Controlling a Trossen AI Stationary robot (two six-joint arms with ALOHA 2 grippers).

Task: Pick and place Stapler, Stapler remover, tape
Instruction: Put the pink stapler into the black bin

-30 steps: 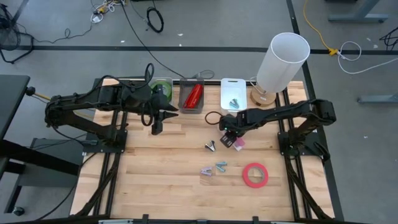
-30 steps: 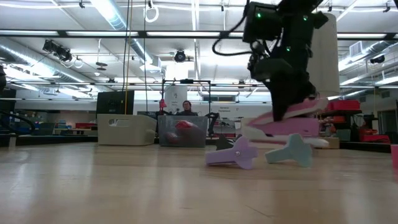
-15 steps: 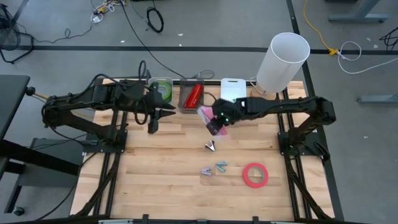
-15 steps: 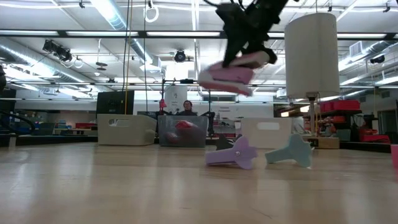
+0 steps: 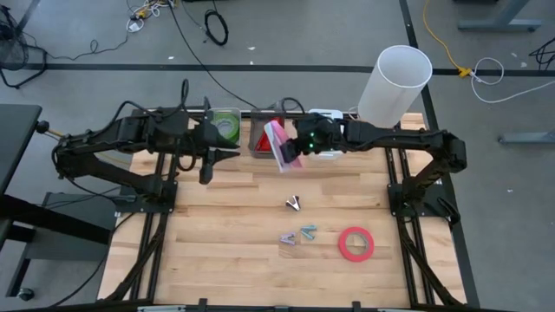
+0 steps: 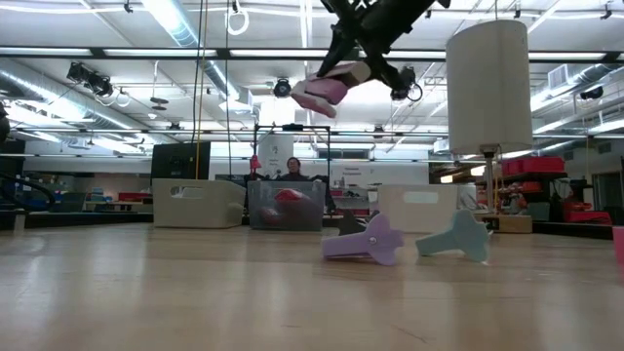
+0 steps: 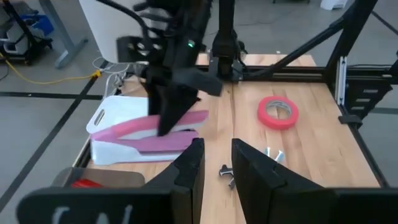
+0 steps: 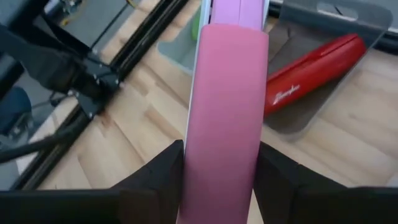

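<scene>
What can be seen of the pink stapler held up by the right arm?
The pink stapler is long and slim, with a pink top arm and a white base that look like plastic. The right gripper is clamped on it. It hangs tilted, high off the table, over the clear middle bin holding a red stapler. Only the gripper's fingers touch it.

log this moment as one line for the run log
right gripper: shut on pink stapler, held over clear bin with red stapler | left gripper: open, waiting at back left
</scene>
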